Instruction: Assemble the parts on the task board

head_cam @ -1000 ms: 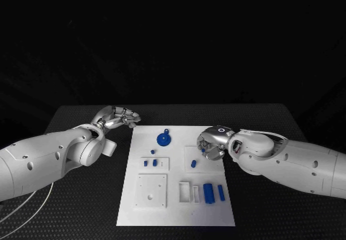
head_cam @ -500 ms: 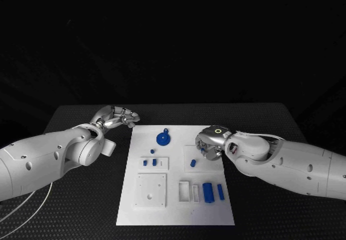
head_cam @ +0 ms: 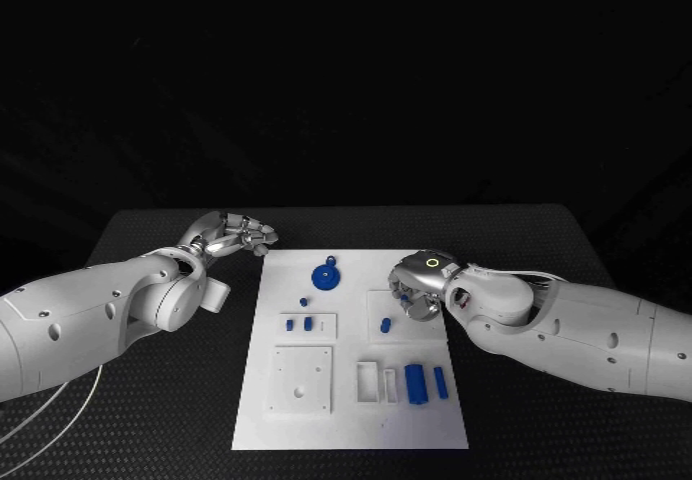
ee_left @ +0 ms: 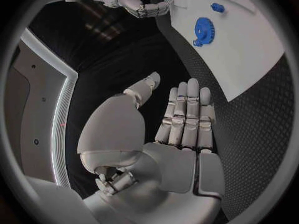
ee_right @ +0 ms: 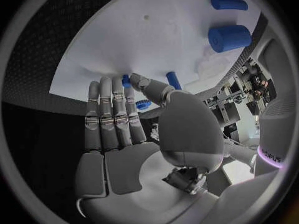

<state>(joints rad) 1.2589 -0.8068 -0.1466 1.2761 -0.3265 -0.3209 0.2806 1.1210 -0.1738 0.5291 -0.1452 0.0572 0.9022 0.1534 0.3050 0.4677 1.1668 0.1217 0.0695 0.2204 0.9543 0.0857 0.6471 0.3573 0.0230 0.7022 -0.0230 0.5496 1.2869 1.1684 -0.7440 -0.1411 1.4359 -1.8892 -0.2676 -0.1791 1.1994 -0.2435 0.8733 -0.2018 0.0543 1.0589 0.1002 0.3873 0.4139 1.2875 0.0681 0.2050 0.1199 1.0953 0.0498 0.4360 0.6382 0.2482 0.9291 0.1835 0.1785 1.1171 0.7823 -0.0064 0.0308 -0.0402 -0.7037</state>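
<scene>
Right hand [head_cam: 420, 291], fingers bent, thumb and index finger around a small blue peg, hovers over the white task board [head_cam: 353, 420] near small blue parts [head_cam: 387, 326]; left hand [head_cam: 235, 236], open, rests off-board. Legible marking: 'sharpa' on the robot's arm.

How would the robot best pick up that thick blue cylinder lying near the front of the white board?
Probably from above, fingers pinching across the round sides of the thick blue cylinder at mid-length. It lies flat on the task board, with neighbours close on both sides, so its top is freest.
</scene>
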